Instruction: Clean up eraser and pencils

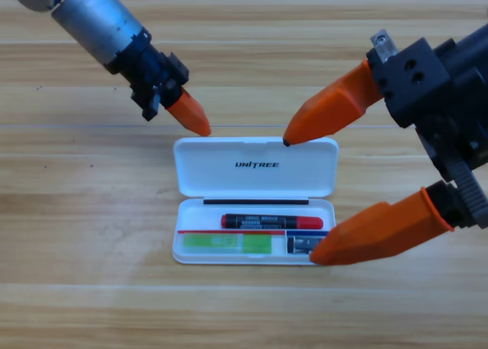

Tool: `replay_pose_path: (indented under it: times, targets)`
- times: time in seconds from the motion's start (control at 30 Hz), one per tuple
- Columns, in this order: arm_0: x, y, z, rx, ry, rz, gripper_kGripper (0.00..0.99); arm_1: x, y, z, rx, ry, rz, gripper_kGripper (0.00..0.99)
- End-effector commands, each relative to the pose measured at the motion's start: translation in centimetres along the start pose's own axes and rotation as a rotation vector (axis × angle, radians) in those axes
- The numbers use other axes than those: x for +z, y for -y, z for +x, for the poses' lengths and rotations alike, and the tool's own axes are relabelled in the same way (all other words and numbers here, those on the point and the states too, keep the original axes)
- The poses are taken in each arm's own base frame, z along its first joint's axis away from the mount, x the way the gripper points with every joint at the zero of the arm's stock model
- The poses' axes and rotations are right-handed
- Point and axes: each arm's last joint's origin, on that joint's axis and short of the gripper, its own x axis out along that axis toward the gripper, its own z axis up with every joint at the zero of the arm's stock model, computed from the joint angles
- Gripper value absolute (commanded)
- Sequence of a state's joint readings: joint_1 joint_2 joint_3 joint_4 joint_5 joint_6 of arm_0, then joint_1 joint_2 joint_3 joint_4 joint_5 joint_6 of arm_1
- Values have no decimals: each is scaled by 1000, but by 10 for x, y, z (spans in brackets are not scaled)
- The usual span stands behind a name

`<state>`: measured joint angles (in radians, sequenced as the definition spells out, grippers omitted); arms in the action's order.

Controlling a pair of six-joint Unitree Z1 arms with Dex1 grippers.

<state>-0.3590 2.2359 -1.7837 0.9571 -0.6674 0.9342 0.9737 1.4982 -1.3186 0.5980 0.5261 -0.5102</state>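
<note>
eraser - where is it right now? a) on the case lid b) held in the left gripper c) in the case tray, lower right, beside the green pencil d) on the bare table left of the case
c: the eraser lies in the white case tray's lower right, right of the green pencil, with the right gripper jaws wide open high above the table.

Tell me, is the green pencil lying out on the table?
No, the green pencil lies inside the open white case, below the black and red pencil.

A white case (255,166) lies open on the wooden table (76,235), its lettered lid hinged back toward twelve o'clock.
</note>
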Motion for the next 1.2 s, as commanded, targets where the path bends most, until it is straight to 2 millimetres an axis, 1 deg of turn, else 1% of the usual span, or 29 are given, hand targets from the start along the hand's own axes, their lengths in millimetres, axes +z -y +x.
replay_pose_path:
  times: [0.03,0.3,0.5,0.63,0.8,1.2]
  targets:
    - [-13,-3,47,-104,-32,-16,0,-5,3,5,11,-8,31,965]
    - [-11,6,60,-141,-48,-3,0,-5,3,5,12,-10,35,965]
    - [-6,17,58,-149,-51,13,0,-5,3,5,12,-10,39,965]
    - [-8,24,60,-164,-61,20,0,-5,3,5,12,-10,42,965]
    - [-12,32,68,-182,-76,27,0,-5,3,5,12,-10,42,965]
    - [-11,44,83,-190,-112,48,0,-6,3,7,14,-14,45,965]
